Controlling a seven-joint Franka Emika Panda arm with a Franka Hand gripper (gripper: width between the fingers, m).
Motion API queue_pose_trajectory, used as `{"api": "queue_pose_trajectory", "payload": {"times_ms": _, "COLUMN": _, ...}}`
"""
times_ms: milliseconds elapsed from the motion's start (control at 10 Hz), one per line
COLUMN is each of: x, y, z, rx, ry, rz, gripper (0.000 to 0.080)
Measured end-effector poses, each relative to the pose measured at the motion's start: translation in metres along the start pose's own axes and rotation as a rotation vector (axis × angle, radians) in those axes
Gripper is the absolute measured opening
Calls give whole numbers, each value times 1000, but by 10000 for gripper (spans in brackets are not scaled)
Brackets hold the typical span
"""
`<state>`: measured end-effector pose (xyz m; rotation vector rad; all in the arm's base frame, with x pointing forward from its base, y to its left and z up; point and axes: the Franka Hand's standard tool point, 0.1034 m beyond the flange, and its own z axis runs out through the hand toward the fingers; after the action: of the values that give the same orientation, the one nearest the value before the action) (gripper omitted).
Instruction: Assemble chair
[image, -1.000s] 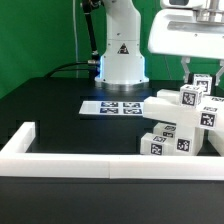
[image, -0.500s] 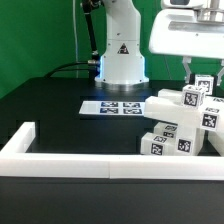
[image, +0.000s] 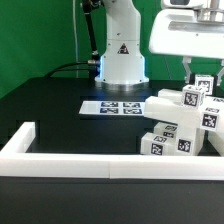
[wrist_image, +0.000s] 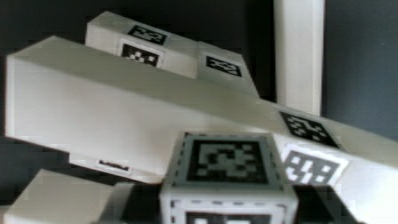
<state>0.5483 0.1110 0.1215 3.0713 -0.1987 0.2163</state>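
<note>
White plastic railing (image: 70, 150) fences the near edge of a black table (image: 60, 110). Behind it, at the exterior view's right, stands the partly built chair (image: 182, 122), its tagged blocks stacked against the rail. The gripper (image: 200, 72) hangs directly over it, gripping a tagged block. Farther back lie the marker board (image: 113, 106) and the arm's base (image: 121, 55).
</note>
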Motion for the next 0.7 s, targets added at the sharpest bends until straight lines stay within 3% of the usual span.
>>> {"api": "queue_pose_trajectory", "payload": {"times_ms": 200, "x": 0, "y": 0, "z": 0, "rx": 0, "ry": 0, "rz": 0, "gripper": 544}}
{"api": "queue_pose_trajectory", "payload": {"times_ms": 300, "x": 0, "y": 0, "z": 0, "rx": 0, "ry": 0, "rz": 0, "gripper": 544}}
{"api": "queue_pose_trajectory", "payload": {"times_ms": 400, "x": 0, "y": 0, "z": 0, "rx": 0, "ry": 0, "rz": 0, "gripper": 626}}
{"api": "queue_pose_trajectory", "payload": {"times_ms": 700, "x": 0, "y": 0, "z": 0, "rx": 0, "ry": 0, "rz": 0, "gripper": 649}}
